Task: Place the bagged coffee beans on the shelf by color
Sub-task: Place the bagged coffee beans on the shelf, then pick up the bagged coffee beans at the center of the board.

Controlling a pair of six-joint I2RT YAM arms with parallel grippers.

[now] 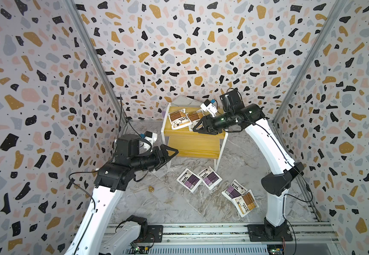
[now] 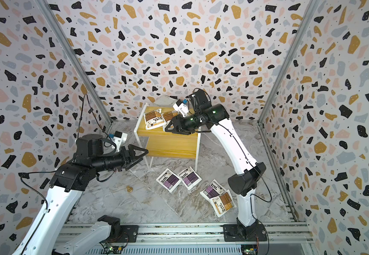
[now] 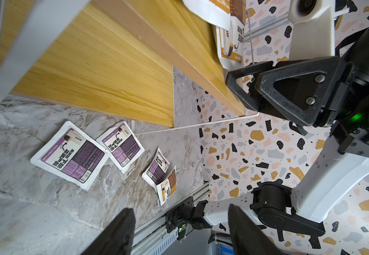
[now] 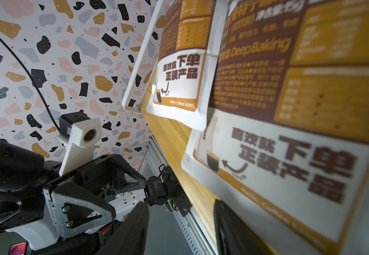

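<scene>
Right gripper (image 1: pixel 197 128) parted and empty at the front edge of the upper board of the shelf (image 1: pixel 192 145), hiding part of the second brown pouch (image 1: pixel 195 115); first brown pouch (image 1: pixel 177 118) just beside. Legible in the right wrist view: "Deep Baking", "Hello, Coffee Lover."; finer print blurred. Left gripper (image 1: pixel 175 152) wide, empty, by the shelf's left legs. On the table (image 1: pixel 157 205) before the shelf: purple pouches (image 1: pixel 189 180) (image 1: pixel 210 177) (image 1: pixel 234 190), third brown pouch (image 1: pixel 246 203) overlapping one. Small gold object (image 1: pixel 150 188), unidentifiable.

- Shelf (image 1: pixel 193 145): smooth yellow wood-grain boards, thin white metal frame.
- Coffee pouches (image 1: pixel 189 180): white, faintly glossy film.
- Desk (image 1: pixel 168 205): grey marble-look, slight sheen.
- Right hand (image 3: pixel 243 88): black, rough-textured matt plastic.
</scene>
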